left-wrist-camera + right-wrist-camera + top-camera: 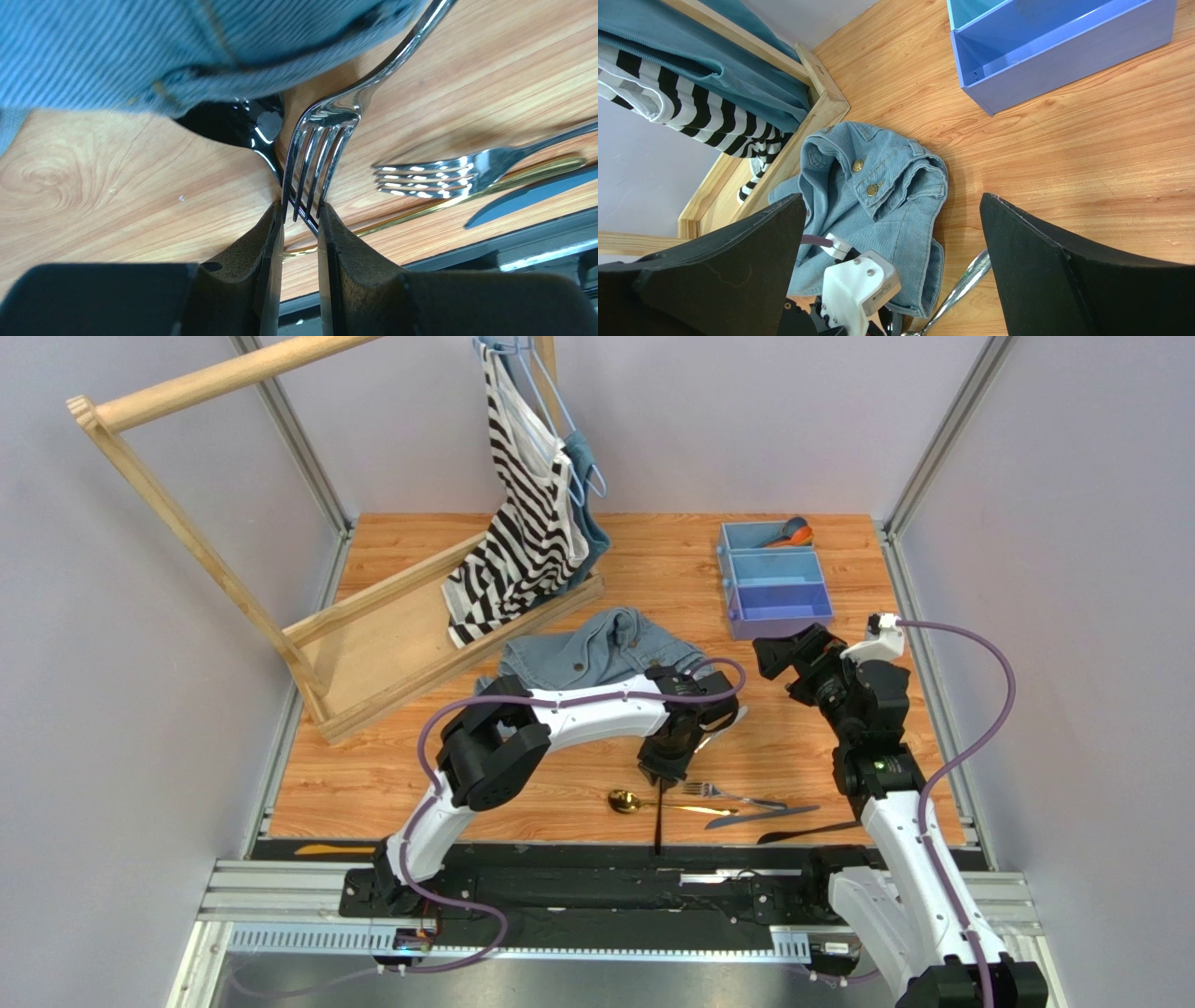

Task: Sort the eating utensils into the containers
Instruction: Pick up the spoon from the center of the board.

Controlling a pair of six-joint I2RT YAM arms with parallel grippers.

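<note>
Between the nearly closed fingers of the left hand, the fork is pinched by its tines, handle pointing diagonally away to the right, with the tray well off to the far right.

The left pincer pinches a silver fork by its tines, a second fork lying nearby

A: Which colours do we see?
B: We see a light wood-grain table, a light blue plastic tray with an orange spoon, a shiny silver metal fork, a gold spoon, a glossy black spoon, a blue denim jacket, a black-and-white striped top.
</note>
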